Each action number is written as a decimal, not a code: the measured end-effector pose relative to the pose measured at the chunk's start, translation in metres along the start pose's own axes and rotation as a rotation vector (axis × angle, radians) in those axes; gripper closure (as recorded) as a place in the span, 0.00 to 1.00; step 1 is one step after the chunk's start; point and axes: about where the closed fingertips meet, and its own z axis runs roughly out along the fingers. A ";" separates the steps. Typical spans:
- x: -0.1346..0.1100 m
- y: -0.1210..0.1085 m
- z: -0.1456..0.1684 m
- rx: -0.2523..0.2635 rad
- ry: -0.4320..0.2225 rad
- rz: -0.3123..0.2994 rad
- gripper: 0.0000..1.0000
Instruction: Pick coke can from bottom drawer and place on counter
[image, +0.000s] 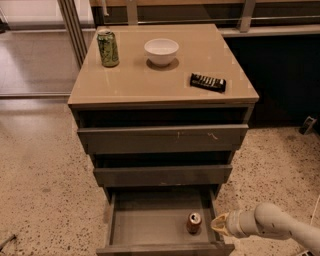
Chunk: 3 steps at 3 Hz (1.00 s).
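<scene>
The coke can (194, 222), small and red-orange with a silver top, stands upright in the open bottom drawer (150, 225), near its right wall. My gripper (218, 224) reaches in from the lower right on a pale arm. Its tip sits just outside the drawer's right wall, a short way right of the can and apart from it. The beige counter (150, 80) tops the cabinet above the two upper drawers.
On the counter stand a tall green can (108, 48) at the back left, a white bowl (161, 51) in the back middle and a black remote-like bar (207, 82) at the right. Speckled floor surrounds the cabinet. A dark wall lies to the right.
</scene>
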 end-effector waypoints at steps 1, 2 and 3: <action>0.002 0.001 0.019 -0.023 -0.031 -0.015 0.58; 0.008 0.000 0.035 -0.037 -0.061 -0.013 0.35; 0.013 -0.004 0.053 -0.046 -0.092 -0.015 0.20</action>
